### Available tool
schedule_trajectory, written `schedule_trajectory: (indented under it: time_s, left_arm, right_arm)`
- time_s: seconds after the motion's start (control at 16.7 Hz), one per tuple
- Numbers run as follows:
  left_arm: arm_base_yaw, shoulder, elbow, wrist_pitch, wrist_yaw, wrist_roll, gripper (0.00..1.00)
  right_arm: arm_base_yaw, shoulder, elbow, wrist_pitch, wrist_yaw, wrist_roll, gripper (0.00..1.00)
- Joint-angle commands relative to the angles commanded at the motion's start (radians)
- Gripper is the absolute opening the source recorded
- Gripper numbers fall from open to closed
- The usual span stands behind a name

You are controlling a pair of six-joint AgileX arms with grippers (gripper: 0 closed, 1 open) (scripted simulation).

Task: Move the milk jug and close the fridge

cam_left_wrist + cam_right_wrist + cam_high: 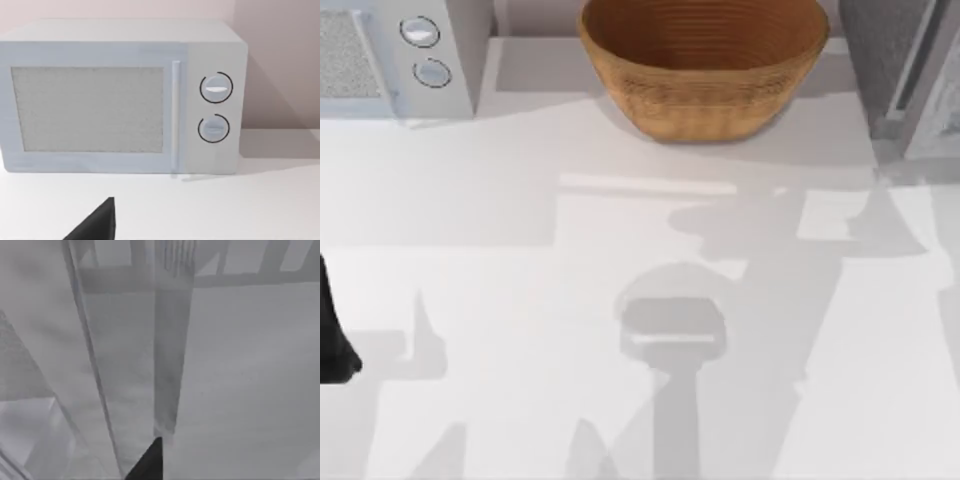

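Looking down at the table [520, 300], we see our left arm [332, 330] only as a dark piece cut off by the left edge. In front of our left gripper [97, 222] stands the light-grey appliance [120, 95] with two round knobs. Our right gripper [147, 462] is close against the fridge's [900, 60] pale glassy door panel [130, 380]; the fridge is cut off at the far right corner, beside the basket [705, 65]. Only one dark fingertip of each gripper shows, so we cannot tell their state.

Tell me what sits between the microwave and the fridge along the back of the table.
In the top view, a woven basket stands between the microwave and the fridge, apart from both.
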Motion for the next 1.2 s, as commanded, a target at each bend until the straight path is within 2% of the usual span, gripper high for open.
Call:
schedule_trajectory:
  time_s: [0.42,0.96,1.2]
  left_arm:
    - [0.0,0.0,0.0,0.0,0.0,0.0,1.0]
    - [0.0,0.0,0.0,0.0,0.0,0.0,1.0]
    - [0.0,0.0,0.0,0.0,0.0,0.0,1.0]
  right_arm:
    - [0.0,0.016,0.001,-0.001,0.016,0.002,1.0]
    - [0.002,0.299,0.357,-0.072,0.022,0.003,1.0]
    - [0.0,0.364,0.439,-0.091,0.024,0.005,1.0]
